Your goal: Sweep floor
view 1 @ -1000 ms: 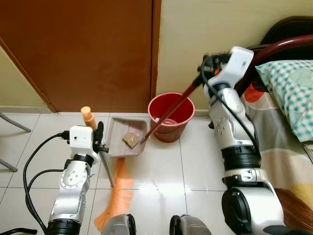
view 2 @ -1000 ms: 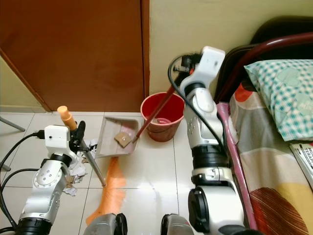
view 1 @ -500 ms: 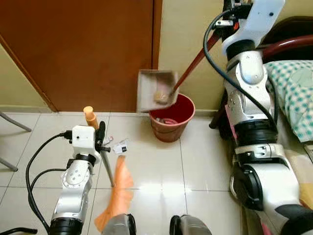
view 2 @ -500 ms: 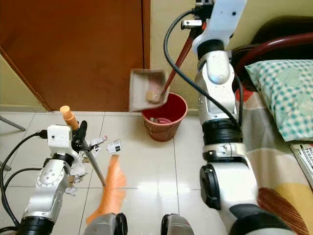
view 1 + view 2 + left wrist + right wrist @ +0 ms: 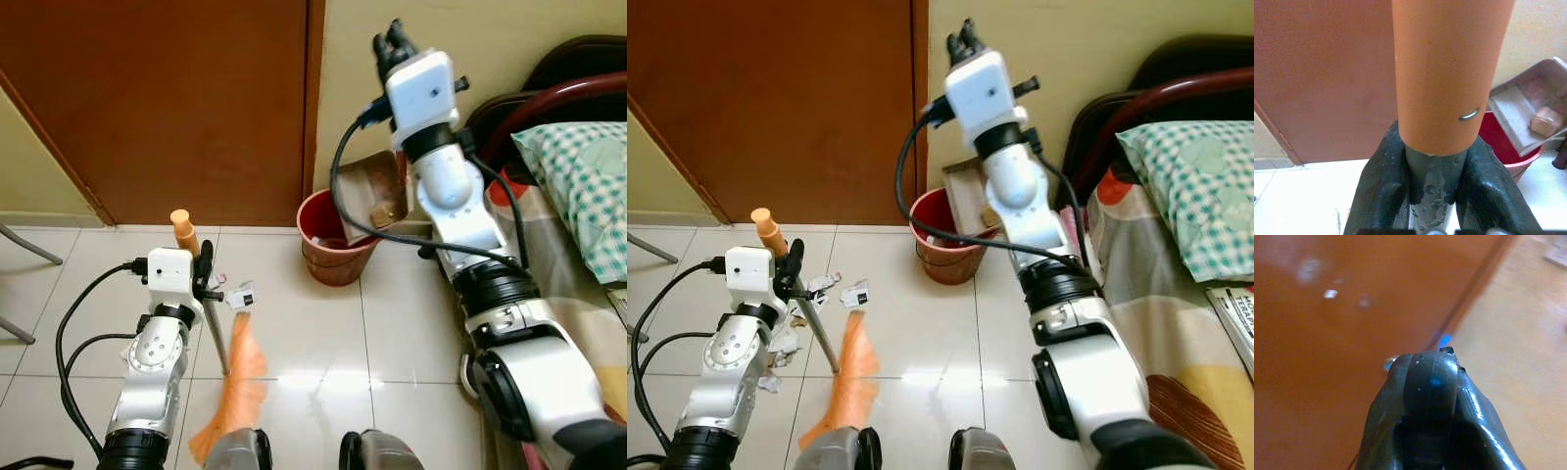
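Two tools, both closed on handles. Left tool (image 5: 1430, 196): its two black fingers (image 5: 1382, 191) are clamped tight on the grey metal shaft just below the orange plastic end cap of the one orange-bristled broom (image 5: 238, 387). The shaft runs slanted from the tool down to the floor; the bristles fan out on the white glossy tiled floor (image 5: 323, 333), just in front of the robot's feet.

Right tool (image 5: 395, 39): raised high by the cream wall (image 5: 353, 88), fingers pointing up. In the right wrist view the fingers (image 5: 1422, 382) are wrapped shut around a dark rounded handle end. Handle below the tool is mostly hidden by the arm, so I can't trace it all the way down.

One grey plastic dustpan (image 5: 370, 194), tipped steeply over the one red plastic bucket (image 5: 328, 250), its lower edge at the bucket's rim. One tan lump of debris (image 5: 1546, 121) sits near the pan's low edge, seen in the left wrist view. Bucket stands on the floor against the wall, right beside the brown wooden door (image 5: 167, 98).

Loose white paper scraps (image 5: 854, 293) are on the floor between the broom shaft and the bucket. At least two by the bristles, more crumpled ones beside the left arm; exact count can't be told.

One bed with dark red curved metal frame (image 5: 578, 93) at the robot's right, one teal checked pillow (image 5: 578, 166) on it.
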Controlling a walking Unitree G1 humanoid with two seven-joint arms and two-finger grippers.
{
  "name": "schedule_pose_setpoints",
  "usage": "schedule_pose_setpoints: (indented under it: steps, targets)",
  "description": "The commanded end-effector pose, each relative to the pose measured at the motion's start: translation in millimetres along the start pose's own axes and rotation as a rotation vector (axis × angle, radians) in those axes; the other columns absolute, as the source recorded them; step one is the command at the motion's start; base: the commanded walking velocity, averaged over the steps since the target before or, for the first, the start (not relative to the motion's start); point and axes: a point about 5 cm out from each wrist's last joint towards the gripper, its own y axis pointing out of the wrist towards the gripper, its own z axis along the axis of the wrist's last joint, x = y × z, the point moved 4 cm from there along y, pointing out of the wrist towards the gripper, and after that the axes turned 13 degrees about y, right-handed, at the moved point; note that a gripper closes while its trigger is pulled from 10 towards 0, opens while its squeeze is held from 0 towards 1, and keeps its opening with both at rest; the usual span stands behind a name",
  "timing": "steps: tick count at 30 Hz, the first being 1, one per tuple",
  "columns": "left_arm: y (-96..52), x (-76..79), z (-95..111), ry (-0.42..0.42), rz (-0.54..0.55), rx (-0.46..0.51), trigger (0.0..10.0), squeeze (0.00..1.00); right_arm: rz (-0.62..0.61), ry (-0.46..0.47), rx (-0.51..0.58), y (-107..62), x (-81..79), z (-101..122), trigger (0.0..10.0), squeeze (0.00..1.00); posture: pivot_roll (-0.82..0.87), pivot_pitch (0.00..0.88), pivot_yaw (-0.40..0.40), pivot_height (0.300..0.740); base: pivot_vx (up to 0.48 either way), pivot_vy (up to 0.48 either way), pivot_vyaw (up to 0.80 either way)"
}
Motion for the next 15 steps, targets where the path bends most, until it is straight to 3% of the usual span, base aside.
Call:
schedule_pose_setpoints:
  steps: [1,15]
  targets:
    - [-3.5,2.1,-12,0.007,-0.007,-0.048,10.0,0.0,0.042,-0.022,0.092,4.7,-8.3,17,10.0,0.0,0.0,0.091,-0.042,0.74,0.0,0.0,0.0]
    - [0.1,3.3,-11,0.011,-0.016,-0.044,10.0,0.0,0.079,-0.063,0.184,0.2,-23.3,30,10.0,0.0,-0.01,0.089,-0.037,0.74,0.0,0.0,0.0]
